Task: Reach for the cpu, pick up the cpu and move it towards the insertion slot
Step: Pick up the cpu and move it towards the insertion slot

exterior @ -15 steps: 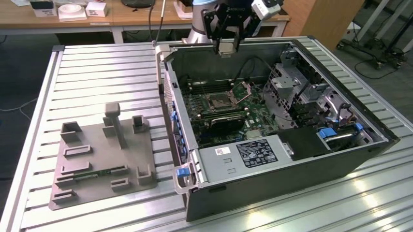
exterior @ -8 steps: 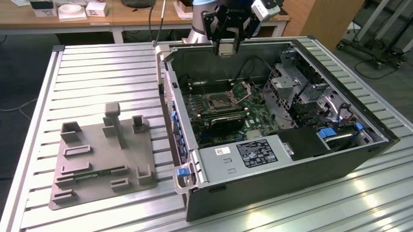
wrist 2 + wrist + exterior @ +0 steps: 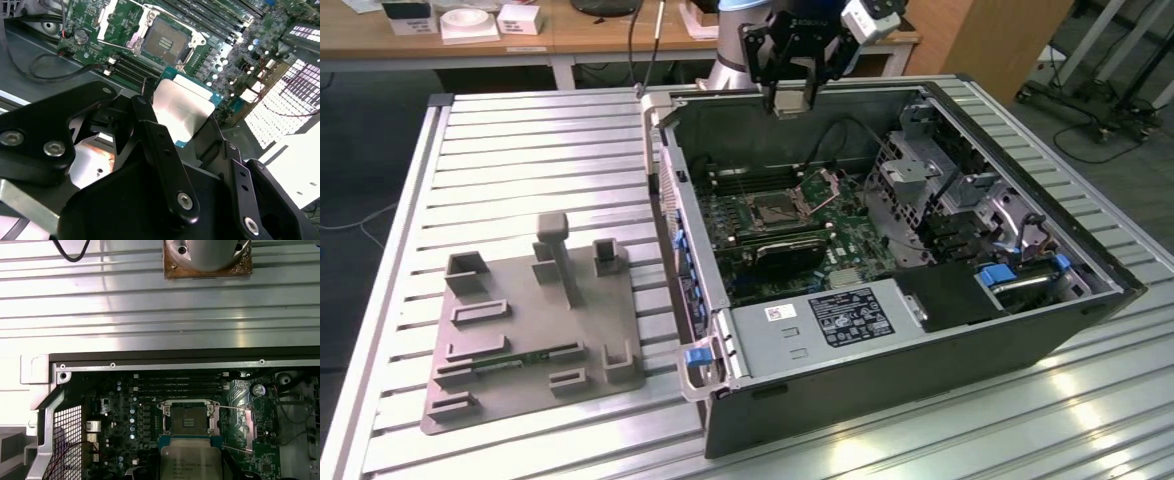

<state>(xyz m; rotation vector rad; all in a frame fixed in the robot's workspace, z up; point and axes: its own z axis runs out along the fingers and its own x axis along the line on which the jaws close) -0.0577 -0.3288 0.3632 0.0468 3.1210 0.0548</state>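
My gripper hangs above the rear rim of the open computer case, shut on the cpu. In the second wrist view the cpu shows its silver top between the two black fingers. The first wrist view has the cpu just short of the insertion slot. That insertion slot is a square dark socket with a shiny frame on the green motherboard, and its bracket stands open. It lies below and ahead of the chip in the second wrist view, insertion slot.
The black computer case lies on its side on a ribbed metal table. A grey tray with upright holders and a green memory stick sits at the exterior view's left. Memory slots, cables and drive cages surround the socket.
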